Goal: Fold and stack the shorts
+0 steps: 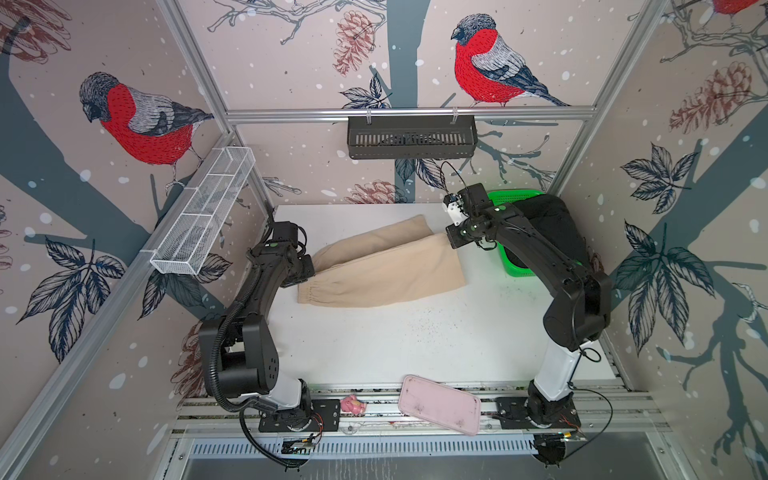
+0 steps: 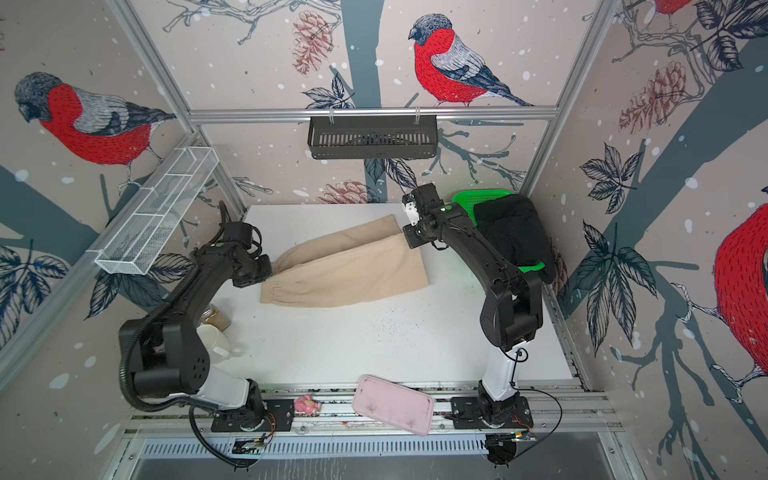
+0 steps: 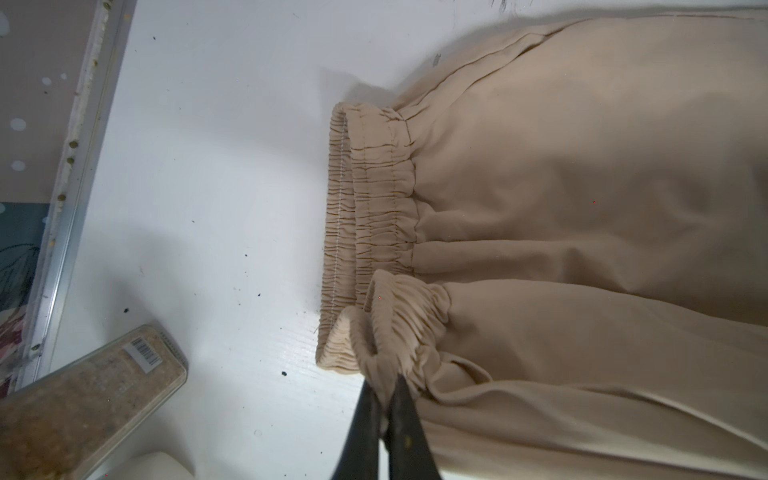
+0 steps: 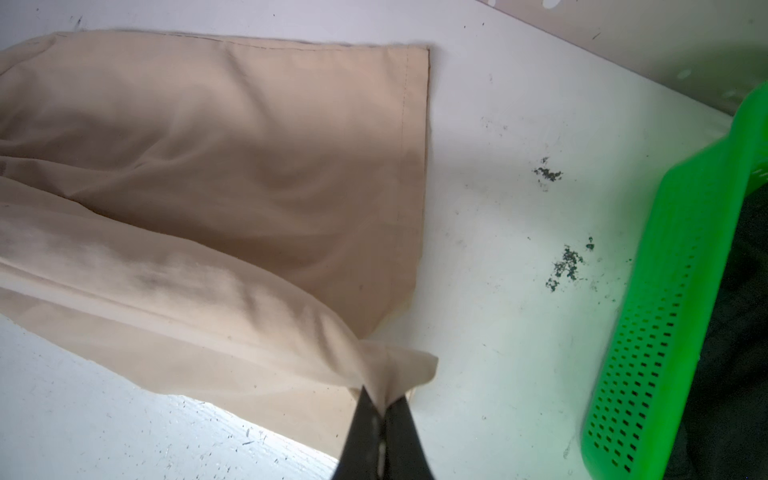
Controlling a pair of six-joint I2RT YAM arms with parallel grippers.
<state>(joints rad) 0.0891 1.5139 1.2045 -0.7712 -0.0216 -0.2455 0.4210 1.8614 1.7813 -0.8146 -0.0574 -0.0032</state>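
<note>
The beige shorts (image 1: 386, 266) lie on the white counter (image 1: 415, 345), spread between our two sets of jaws, with the legs side by side. Our left jaws are pressed together on a bunched fold of the gathered waistband (image 3: 390, 232) and hold that bit off the counter. The rest of the waistband lies flat just beyond the tips. Our right jaws pinch a corner of one leg's hem (image 4: 395, 365), raised a little, while the other leg lies flat beyond them.

The black shorts (image 1: 552, 224) are heaped in the green basket (image 4: 665, 291), which sits just beside the right jaws and apart from the beige pair. Dark specks (image 4: 565, 266) dot the counter between the right jaws and the basket.

Near the left jaws, on the side away from the shorts, we see a clear box (image 3: 91, 399) of brown stuff with a barcode label, and next to it a white mug (image 2: 214, 340). Well apart from both jaws, by the arm bases, sit a pink tray (image 1: 438, 405) and a small pink toy (image 1: 353, 405).
</note>
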